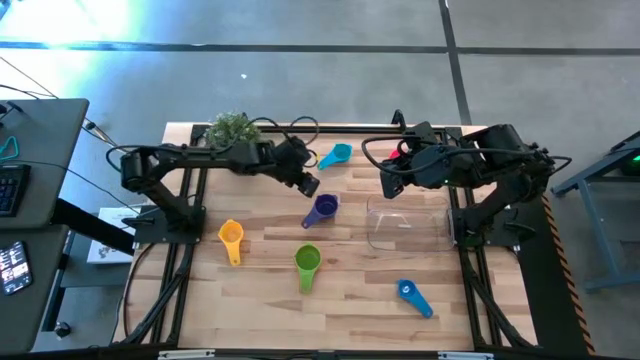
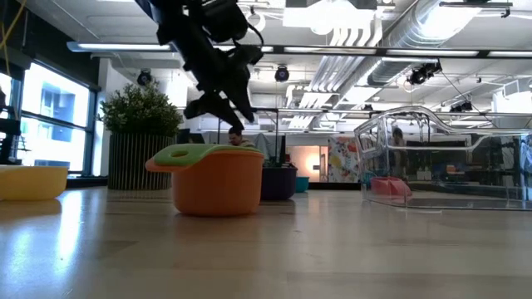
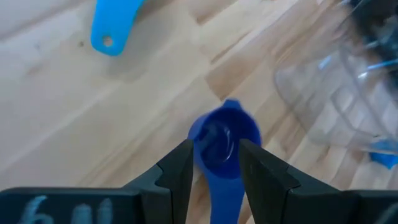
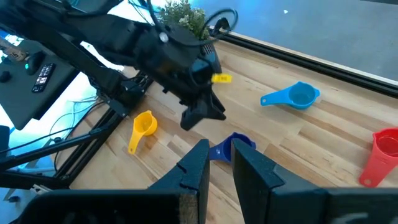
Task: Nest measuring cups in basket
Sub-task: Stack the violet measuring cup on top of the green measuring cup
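wooden table (image 1: 350, 290), left gripper (image 1: 309, 186) above purple cup (image 1: 322, 208)

Two dark, jointed arms are being seen, looped with black cables; a yellow label (image 4: 221, 78) is being shown on the left gripper (image 4: 200, 113).

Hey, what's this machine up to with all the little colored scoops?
It's gathering measuring cups into the clear basket. Right now the left end effector hangs open just above the purple cup, apparently about to pick it up. The right end effector hovers over the basket's far edge. The yellow cup, green cup, blue cup and light blue cup lie loose on the table.
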### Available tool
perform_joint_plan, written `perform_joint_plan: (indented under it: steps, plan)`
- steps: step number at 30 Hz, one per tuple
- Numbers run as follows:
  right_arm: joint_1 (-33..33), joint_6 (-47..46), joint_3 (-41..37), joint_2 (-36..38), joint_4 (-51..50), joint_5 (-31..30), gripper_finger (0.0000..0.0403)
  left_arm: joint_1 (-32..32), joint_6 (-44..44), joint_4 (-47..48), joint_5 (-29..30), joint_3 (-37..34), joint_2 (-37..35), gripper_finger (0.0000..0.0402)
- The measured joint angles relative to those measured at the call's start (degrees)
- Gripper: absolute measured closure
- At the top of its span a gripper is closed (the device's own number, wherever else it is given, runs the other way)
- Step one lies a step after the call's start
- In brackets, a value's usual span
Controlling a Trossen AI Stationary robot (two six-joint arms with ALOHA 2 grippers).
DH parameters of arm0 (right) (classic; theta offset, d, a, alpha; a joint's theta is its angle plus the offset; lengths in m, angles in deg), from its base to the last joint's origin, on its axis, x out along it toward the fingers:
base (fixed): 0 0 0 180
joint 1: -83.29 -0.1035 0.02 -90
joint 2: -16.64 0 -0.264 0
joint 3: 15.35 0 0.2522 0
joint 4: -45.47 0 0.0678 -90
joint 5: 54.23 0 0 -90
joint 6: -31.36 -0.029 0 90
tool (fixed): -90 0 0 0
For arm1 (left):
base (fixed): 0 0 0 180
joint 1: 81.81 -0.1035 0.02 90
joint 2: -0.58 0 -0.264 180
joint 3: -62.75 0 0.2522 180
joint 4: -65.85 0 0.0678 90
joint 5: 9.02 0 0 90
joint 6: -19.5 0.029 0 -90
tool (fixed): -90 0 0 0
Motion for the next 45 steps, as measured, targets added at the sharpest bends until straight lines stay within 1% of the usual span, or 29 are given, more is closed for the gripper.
perform_joint_plan:
  steps: [6, 14, 23, 28, 35, 45]
  plan:
    - [0.0, 0.3, 0.0, 0.0, 0.0, 0.0, 0.0343, 1.8, -0.6, 0.7, 0.0, 0.0, 3.8, 0.0284]
    - [0.0, 0.4, 0.0, 0.0, 0.0, 0.0, 0.0343, 3.6, -1.7, 0.1, 0.0, 0.0, 6.7, 0.0284]
    - [0.0, 0.4, 0.0, 0.0, 0.0, 0.0, 0.0343, 3.9, -2.3, -1.5, -0.1, 0.0, 10.6, 0.0284]
    - [0.0, 0.0, 0.0, 0.0, 0.0, 0.0, 0.0343, 3.9, -2.7, -1.9, -0.3, -0.1, 11.7, 0.0284]
    - [0.0, 0.0, 0.0, 0.0, 0.0, -0.3, 0.0343, 3.9, -2.6, -5.7, -0.3, 0.0, 12.3, 0.0284]
    - [0.0, 0.0, 0.0, 0.0, 0.0, -0.3, 0.0343, 3.9, -2.1, -5.7, -1.2, 0.0, 15.0, 0.0284]
